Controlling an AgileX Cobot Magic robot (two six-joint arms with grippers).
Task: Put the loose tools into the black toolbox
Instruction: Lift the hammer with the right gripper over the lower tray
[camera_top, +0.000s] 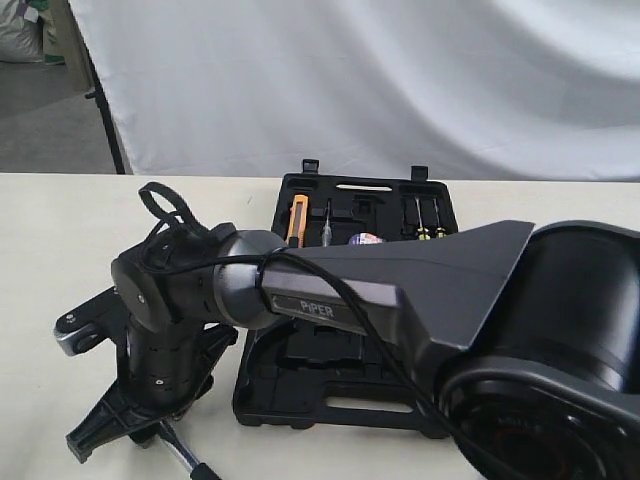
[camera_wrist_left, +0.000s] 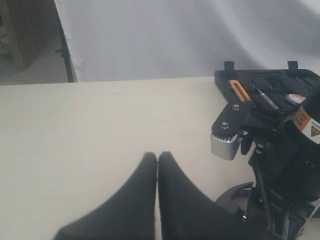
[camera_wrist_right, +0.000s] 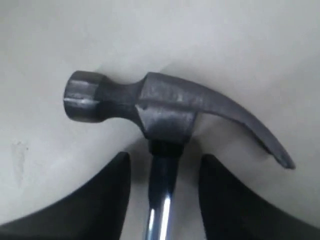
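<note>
Close-up from the right wrist: a steel claw hammer (camera_wrist_right: 165, 112) lies flat on the pale table (camera_wrist_left: 75, 140), round striking face to one side and curved claw to the other. The right end effector (camera_wrist_right: 165, 157) is open. Its two black fingers (camera_wrist_right: 107, 195) stand on either side of the shiny shaft just below the head, with a clear gap on each side, so nothing is gripped yet.

Seen from outside, this happens at the near left of the table, just beside the toolbox. The left end effector (camera_wrist_left: 157, 156) hovers over bare table with its fingers pressed together and empty.

The step in hand appears to be grasping the hammer. It would go best with the shaft centred between the fingers and the squeeze made close under the heavy head, so the tool does not tip or swing. The polished shaft looks slippery, so a firm, square hold matters. The lift should also clear the case wall.

Further back, the black toolbox (camera_top: 265, 385) lies open, largely hidden by the right arm. Its far half holds small tools, one with an orange handle (camera_top: 297, 220). A white cloth (camera_top: 350, 80) hangs behind
</note>
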